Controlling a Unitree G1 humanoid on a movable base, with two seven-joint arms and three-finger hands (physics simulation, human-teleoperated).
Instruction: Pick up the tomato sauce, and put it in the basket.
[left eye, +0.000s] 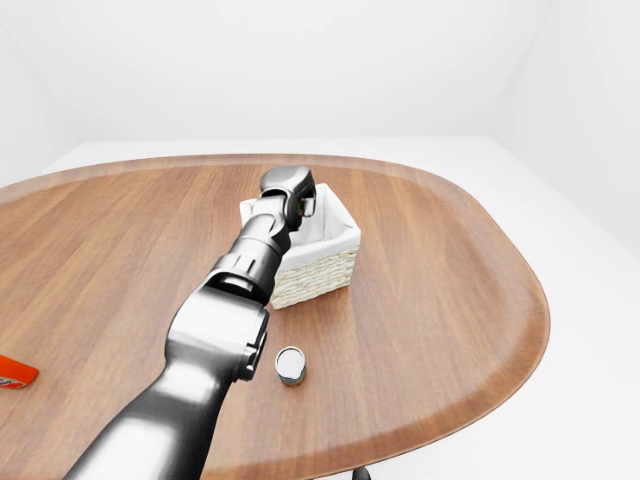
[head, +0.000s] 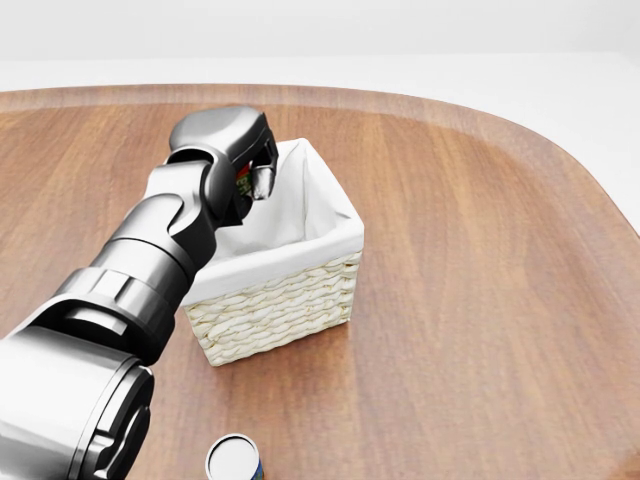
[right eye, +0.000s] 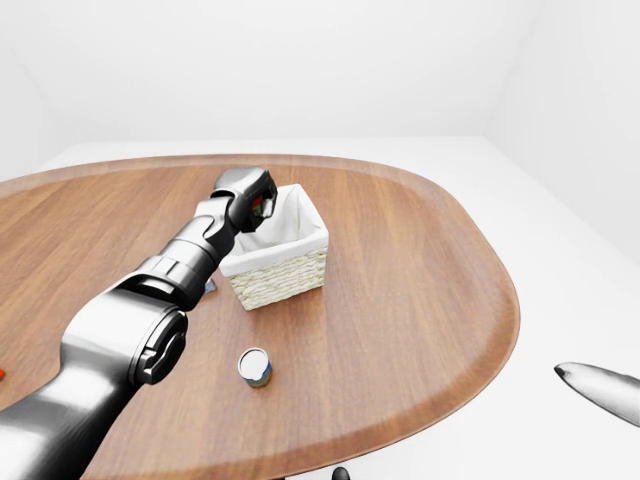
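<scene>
While the left arm stretches across the left-eye view, its left hand hangs over the basket, with a small can standing on the tabletop below it and a red-orange packet at the left edge.

Seen from the head view, the fingers curl closed round a small thing with red and green on it, most likely the tomato sauce, held just above the basket's white lining. It sits near the rim, not over the middle, so an early release could, I judge, bounce it off the edge onto the tabletop.

From the right-eye view, a grey pointed shape at the lower right is probably the right hand; I cannot tell whether it is open or closed.
</scene>
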